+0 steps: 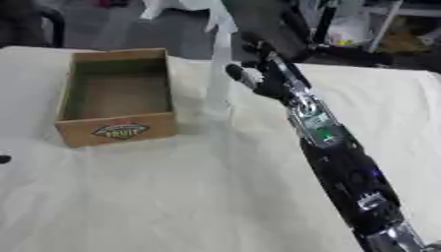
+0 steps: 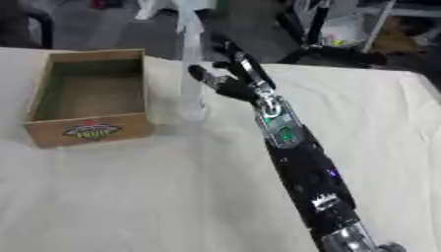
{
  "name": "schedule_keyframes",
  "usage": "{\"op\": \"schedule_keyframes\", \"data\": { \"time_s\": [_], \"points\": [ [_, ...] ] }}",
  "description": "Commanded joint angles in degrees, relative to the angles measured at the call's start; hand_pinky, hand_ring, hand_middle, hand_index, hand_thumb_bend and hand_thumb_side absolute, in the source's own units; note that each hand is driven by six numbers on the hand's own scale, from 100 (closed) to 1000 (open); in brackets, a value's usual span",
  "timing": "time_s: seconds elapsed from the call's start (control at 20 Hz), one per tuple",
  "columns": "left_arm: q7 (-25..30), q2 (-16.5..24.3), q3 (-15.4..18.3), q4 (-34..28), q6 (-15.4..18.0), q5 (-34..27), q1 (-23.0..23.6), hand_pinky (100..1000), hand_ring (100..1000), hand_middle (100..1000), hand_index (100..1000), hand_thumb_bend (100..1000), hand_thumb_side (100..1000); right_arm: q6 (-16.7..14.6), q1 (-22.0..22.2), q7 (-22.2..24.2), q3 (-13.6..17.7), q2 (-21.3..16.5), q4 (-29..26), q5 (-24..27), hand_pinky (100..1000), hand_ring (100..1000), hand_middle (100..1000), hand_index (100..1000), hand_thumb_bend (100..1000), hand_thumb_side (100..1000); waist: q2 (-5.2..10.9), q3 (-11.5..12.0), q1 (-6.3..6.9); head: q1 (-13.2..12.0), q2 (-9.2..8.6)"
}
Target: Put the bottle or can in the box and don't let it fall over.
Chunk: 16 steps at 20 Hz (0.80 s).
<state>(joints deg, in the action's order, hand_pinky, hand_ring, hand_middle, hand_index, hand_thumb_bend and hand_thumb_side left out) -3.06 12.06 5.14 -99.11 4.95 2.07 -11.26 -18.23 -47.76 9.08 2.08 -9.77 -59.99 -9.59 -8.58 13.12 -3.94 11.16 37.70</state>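
So your right hand [image 1: 267, 78] is up beside the tall clear bottle [image 1: 220, 74], which stands upright on the cream table cloth [image 1: 215, 197]. Your fingers look spread out and mostly straight, on the right side of the bottle, and your thumb [image 2: 200, 73] pokes toward it. I do not think they have curled round it yet, though the blur makes it hard to tell if they touch.

Your bottle is just to the right of the cardboard box [image 1: 116, 130], close to it but not inside. Nothing sits in the box, which has a fruit label [image 2: 89, 131] on its front wall.

I'd say you are only at the start. You still need to grab the bottle, lift it over the box wall, and set it down standing up. It is tall and thin, so it could tip easily. Your left hand shows only as a dark fingertip at the left edge.
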Motion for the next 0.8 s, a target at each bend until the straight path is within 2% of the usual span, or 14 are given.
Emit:
{"op": "schedule_keyframes", "data": {
  "time_s": [0.05, 0.45, 0.8],
  "points": [
    [0.3, 0.8, -0.2, -1.4, 0.0, -0.3, -1.0, 638, 956, 851, 835, 351, 755, -0.2, -2.2, -1.3, 1.0, -0.6, 0.5, -1.8, 841, 1000, 1000, 1000, 574, 507, 0.48, 0.5, 0.19, 0.9, -1.01],
    [0.7, 1.3, -0.5, -1.8, 0.1, -0.2, -2.0, 638, 956, 851, 835, 352, 755, -0.1, -5.3, -4.4, 3.0, -3.1, 2.5, -3.5, 838, 997, 1000, 1000, 566, 514, -0.66, 3.3, -0.67, 3.7, -2.81],
    [0.9, 1.5, -0.7, -2.0, 0.0, -0.1, -2.5, 637, 956, 851, 835, 355, 754, 0.2, -7.7, -6.1, 4.3, -4.9, 3.4, -3.6, 820, 976, 980, 1000, 548, 511, -1.17, 5.0, -1.25, 5.4, -3.59]
  ]
}}
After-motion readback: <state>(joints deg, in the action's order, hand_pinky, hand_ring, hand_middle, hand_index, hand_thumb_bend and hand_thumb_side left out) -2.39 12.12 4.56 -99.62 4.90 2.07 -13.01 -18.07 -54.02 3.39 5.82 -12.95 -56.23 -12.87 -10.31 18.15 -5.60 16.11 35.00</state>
